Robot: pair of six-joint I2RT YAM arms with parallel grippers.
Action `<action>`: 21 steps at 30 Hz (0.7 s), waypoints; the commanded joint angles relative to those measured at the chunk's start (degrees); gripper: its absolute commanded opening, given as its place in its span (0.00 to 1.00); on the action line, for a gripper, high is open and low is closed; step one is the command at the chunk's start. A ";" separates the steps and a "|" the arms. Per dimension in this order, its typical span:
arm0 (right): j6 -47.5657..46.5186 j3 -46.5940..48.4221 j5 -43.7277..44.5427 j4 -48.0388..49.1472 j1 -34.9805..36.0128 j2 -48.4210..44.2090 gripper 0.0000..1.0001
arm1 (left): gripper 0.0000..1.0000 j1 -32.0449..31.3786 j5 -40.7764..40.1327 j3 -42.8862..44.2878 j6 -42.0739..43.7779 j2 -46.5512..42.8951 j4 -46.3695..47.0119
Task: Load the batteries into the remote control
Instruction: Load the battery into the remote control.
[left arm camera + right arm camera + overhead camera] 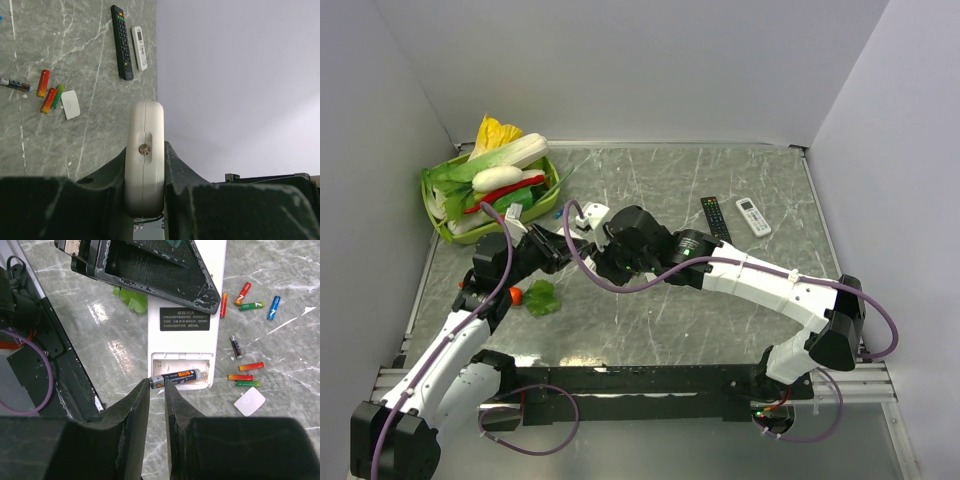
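Note:
My left gripper [145, 150] is shut on the remote control [145, 120], seen edge-on here. In the right wrist view the remote [182, 295] shows its white back and open battery compartment [180, 362]. My right gripper [157, 384] is shut on one end of a dark battery with an orange label [182, 375]. Its far end lies in the compartment against the spring. Several loose batteries [251, 366] in red, orange, green and blue lie on the table to the right, beside the white compartment cover [249, 401]. From above, both grippers [605, 245] meet at the table's left middle.
A green basket [438, 232] of toy vegetables stands at the far left. A long black remote [716, 217] and an all-white remote [753, 216] lie at the back right. A green leafy toy [542, 297] and an orange piece [517, 295] lie by the left arm.

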 commanded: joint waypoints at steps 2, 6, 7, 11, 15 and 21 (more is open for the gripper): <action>-3.27 1.83 1.54 -0.53 0.43 0.91 0.23 | 0.02 0.17 0.20 2.16 -1.12 -1.06 1.87; -4.42 1.48 1.54 -0.97 0.34 1.17 0.21 | 0.02 0.17 0.38 2.33 -1.29 -1.15 1.87; -4.51 1.48 1.54 -1.05 0.43 1.34 0.21 | 0.02 0.17 0.46 2.33 -1.55 -1.06 2.05; -4.51 1.13 1.19 -1.23 0.34 1.78 0.20 | 0.02 0.26 0.64 2.51 -1.82 -1.24 2.40; -4.59 0.60 1.27 -1.06 0.34 2.13 0.18 | 0.02 0.26 0.99 3.04 -1.82 -1.33 2.66; -4.68 -0.37 2.06 -0.62 0.34 2.66 0.17 | 0.02 0.26 1.87 3.91 -2.17 -1.59 3.37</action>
